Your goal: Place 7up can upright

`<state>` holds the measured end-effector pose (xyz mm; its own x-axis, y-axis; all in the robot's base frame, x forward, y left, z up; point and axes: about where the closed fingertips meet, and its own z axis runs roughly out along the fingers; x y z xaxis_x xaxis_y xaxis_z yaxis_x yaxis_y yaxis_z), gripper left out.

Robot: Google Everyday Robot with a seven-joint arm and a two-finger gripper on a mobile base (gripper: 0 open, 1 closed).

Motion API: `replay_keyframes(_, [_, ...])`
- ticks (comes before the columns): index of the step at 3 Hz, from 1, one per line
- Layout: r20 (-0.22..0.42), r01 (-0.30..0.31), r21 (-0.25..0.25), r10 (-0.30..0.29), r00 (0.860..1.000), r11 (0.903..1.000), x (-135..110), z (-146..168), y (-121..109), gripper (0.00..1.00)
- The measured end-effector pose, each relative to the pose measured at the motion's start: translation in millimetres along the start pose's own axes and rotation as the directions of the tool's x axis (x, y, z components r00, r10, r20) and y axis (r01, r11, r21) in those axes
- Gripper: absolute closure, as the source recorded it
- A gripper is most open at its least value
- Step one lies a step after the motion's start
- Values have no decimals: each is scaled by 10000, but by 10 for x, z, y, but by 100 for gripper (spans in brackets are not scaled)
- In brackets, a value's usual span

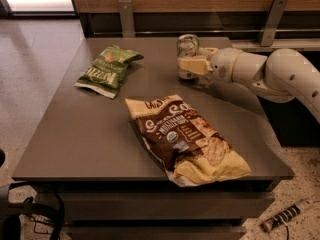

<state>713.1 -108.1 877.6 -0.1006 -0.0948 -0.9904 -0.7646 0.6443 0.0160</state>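
The 7up can point(187, 45) is a small silvery can with a shiny top. It stands upright at the back of the grey table point(85, 134), right of centre, with its base at or just above the tabletop. My gripper point(191, 65) reaches in from the right on a white arm point(280, 74). Its cream fingers point(192, 64) are shut around the can's lower half and hide part of it.
A green chip bag point(106, 70) lies at the back left of the table. A large brown and yellow snack bag point(187, 136) lies at the front, right of centre. A wooden wall with metal brackets point(270, 14) runs behind the table. A cable point(285, 216) lies on the floor at lower right.
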Motion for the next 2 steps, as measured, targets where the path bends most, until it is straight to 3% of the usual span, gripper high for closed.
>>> replay_keyframes(2, [489,-693,414,672,9965,9967,258,-7,84,99])
